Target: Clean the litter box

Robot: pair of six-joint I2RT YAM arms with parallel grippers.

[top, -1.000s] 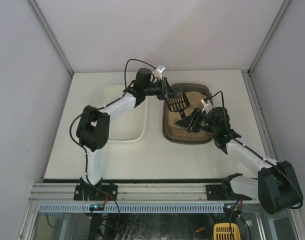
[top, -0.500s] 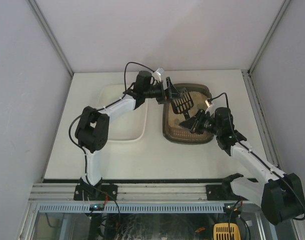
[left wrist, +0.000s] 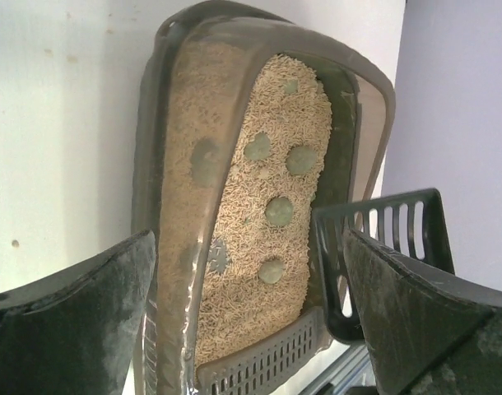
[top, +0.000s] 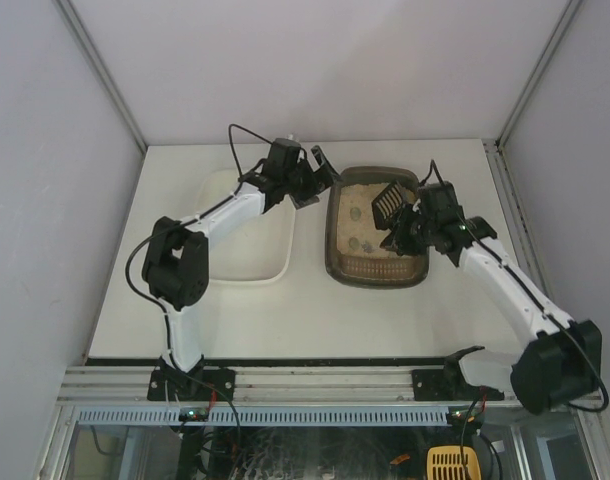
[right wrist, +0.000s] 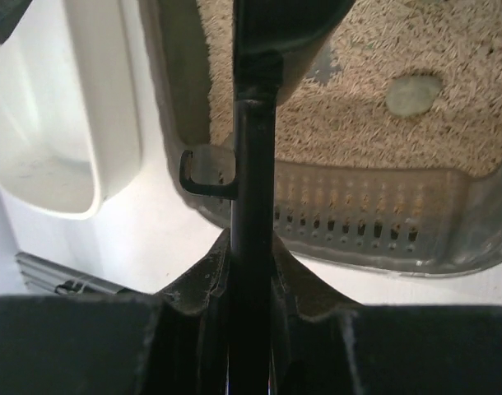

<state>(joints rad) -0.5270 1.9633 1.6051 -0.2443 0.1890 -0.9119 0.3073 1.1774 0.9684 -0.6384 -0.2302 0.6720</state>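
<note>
The litter box is a dark brown-grey tray of beige litter on the right half of the table, with several grey-green clumps lying on the litter. A black slotted scoop hangs tilted over the box's right side. My right gripper is shut on the scoop's handle, the jaws pressed on both sides of it. My left gripper stands open and empty beside the box's far left corner. In the left wrist view the box rim and the scoop show between its fingers.
A plain white tray lies left of the litter box, under the left arm; its corner shows in the right wrist view. The box's near end has a perforated wall. White enclosure walls stand close on both sides and behind.
My left gripper let go of the scoop, opened wide and drew back to the left. My right gripper shut on the handle and carried the scoop to the box's right side.
</note>
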